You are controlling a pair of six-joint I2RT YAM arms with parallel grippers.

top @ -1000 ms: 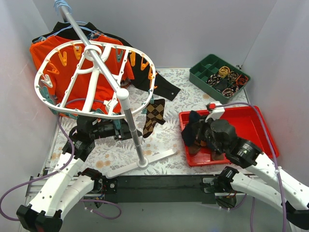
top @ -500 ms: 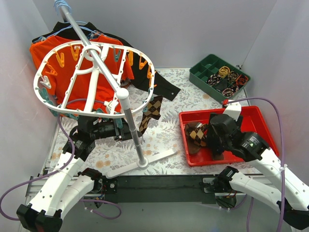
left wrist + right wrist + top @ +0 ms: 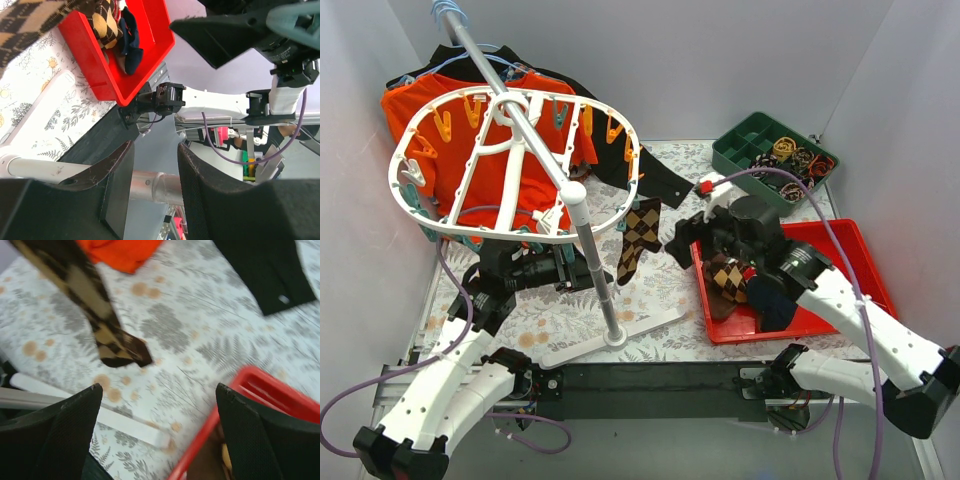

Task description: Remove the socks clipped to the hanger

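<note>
The white oval hanger [image 3: 510, 165] with orange and teal clips stands on a grey-white pole [image 3: 582, 230]. One brown-and-tan argyle sock [image 3: 638, 235] hangs from a clip on its right rim and shows again as the argyle sock [image 3: 95, 315]. My left gripper [image 3: 582, 272] is part open and empty beside the pole [image 3: 150, 187]. My right gripper [image 3: 685, 238] stands open and empty just right of the hanging sock, above the table. In the red tray [image 3: 850, 250] lie an argyle sock [image 3: 728, 278] and a dark navy sock [image 3: 775, 300].
An orange shirt [image 3: 440, 150] and a black garment [image 3: 655, 178] hang behind the hanger. A green divided box [image 3: 775, 160] with small items sits at the back right. The stand's white foot [image 3: 620, 335] lies on the patterned cloth, by the red tray's rim [image 3: 260, 390].
My right gripper has opened, left the socks in the red tray and moved up and left toward the hanging argyle sock. The left gripper has stayed beside the pole.
</note>
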